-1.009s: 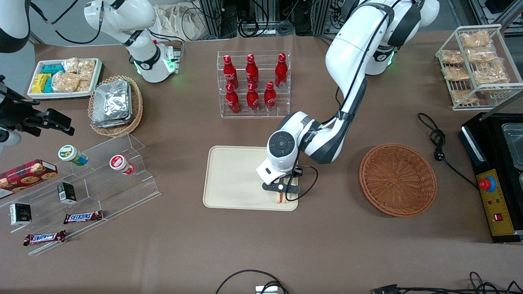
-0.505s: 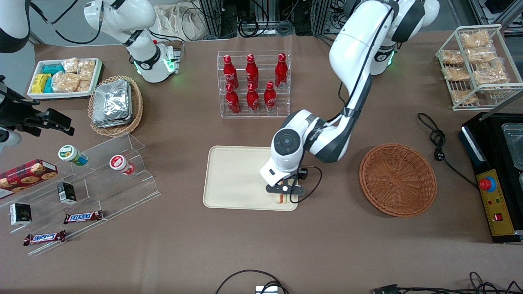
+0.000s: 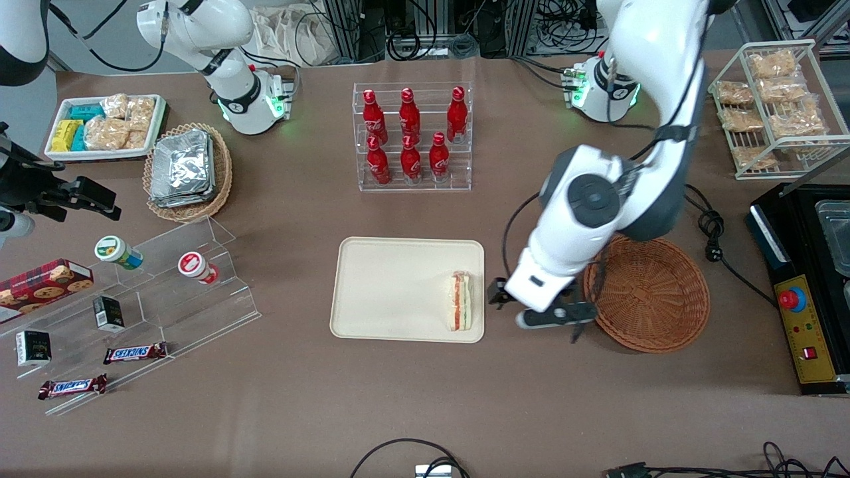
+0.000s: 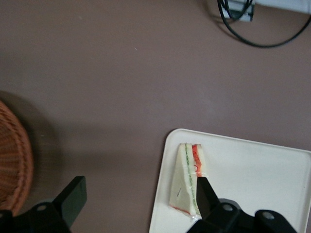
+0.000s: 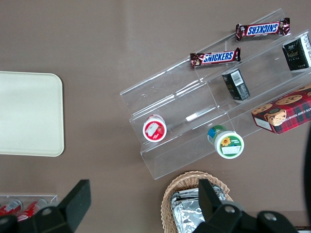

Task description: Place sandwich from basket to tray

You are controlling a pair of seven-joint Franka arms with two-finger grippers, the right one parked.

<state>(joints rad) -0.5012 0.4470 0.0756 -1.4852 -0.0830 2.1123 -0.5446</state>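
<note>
The small three-cornered sandwich (image 3: 460,301) of white bread with red and green filling lies on the flat cream plastic tray (image 3: 392,292). It sits at the tray's end closest to the working arm, just inside the low rim, with its filling edge showing. Nothing is touching it.

The tool (image 3: 554,317) on the working arm hangs above the brown desk (image 3: 425,398), between the tray and the round reddish-brown wicker basket (image 3: 647,292). It is high above the level of the basket's rim. Its two black fingers (image 4: 73,196) are spread wide apart and there is nothing between them.

In the wrist view the sandwich (image 4: 188,177) lies near the tray's (image 4: 252,170) rounded corner, and a bit of the basket (image 4: 14,165) shows to the side. No sandwich shows in the basket.
</note>
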